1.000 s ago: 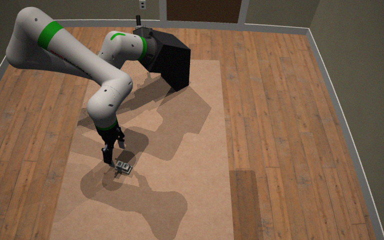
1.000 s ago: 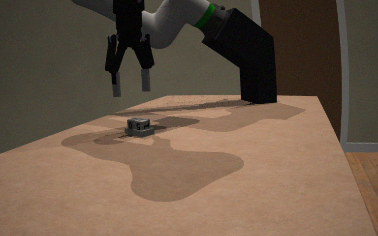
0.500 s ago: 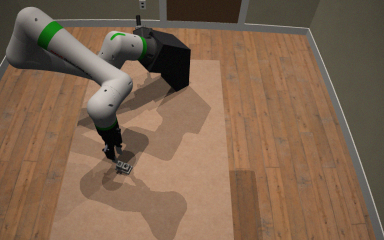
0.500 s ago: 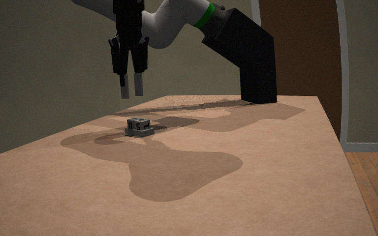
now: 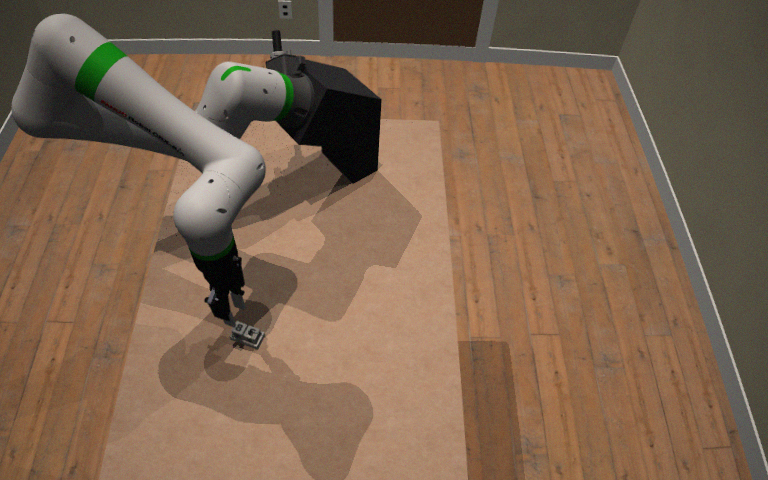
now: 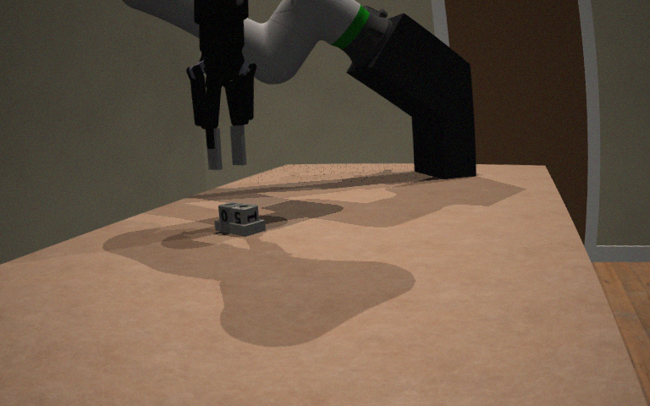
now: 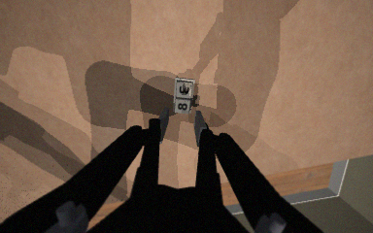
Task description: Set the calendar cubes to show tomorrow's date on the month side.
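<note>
Two small grey cubes (image 6: 238, 214) are sitting side by side in a low grey tray (image 6: 249, 228) on the tan surface (image 6: 431, 296), and from where I am standing the gripper (image 6: 226, 152) is hanging well above them and a little to their left, its two pale fingers (image 6: 238, 145) pointing straight down. They are drawn in to a narrow gap with nothing between them, so the gripper is carrying nothing. Moving rightward along the side facing me, the farther cube is showing a 0, its neighbour a 5 and a 1 on two of its faces. The wrist view is looking down on top faces reading 3 and 8 (image 7: 184, 105). I cannot tell which side carries the month's name. The cubes are looking rigid and light, with smooth flat faces that may slip under a weak pinch. My judgement is that one cube wants taking across two opposite free faces, from above, since its inner face is touching its neighbour. To the right, the black pedestal (image 6: 443, 119) is standing well apart at the far end.
</note>
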You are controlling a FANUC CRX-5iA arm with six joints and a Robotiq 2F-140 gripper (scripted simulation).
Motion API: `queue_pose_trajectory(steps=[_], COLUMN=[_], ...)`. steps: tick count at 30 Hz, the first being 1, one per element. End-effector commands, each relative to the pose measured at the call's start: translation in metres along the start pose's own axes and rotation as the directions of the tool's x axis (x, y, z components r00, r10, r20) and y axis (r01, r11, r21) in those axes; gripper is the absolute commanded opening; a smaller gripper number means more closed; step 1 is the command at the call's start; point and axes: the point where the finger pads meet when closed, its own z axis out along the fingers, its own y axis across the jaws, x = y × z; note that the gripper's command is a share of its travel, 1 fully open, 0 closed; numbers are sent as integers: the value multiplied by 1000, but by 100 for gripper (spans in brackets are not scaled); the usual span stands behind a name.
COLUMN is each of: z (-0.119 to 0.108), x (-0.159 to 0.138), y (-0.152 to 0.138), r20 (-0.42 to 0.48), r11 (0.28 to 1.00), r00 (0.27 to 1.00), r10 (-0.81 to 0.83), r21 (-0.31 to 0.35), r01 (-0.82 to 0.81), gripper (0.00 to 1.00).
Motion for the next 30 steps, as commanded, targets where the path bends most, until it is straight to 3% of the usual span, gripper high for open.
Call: queue_pose_trajectory(steps=[1,30], z=[0,23], x=[0,0], y=[0,0], r20=[0,0], r11=[1000,1000], r00=[1000,1000], r10=[0,0], r21=[0,0], r01=[0,0], gripper=[36,36])
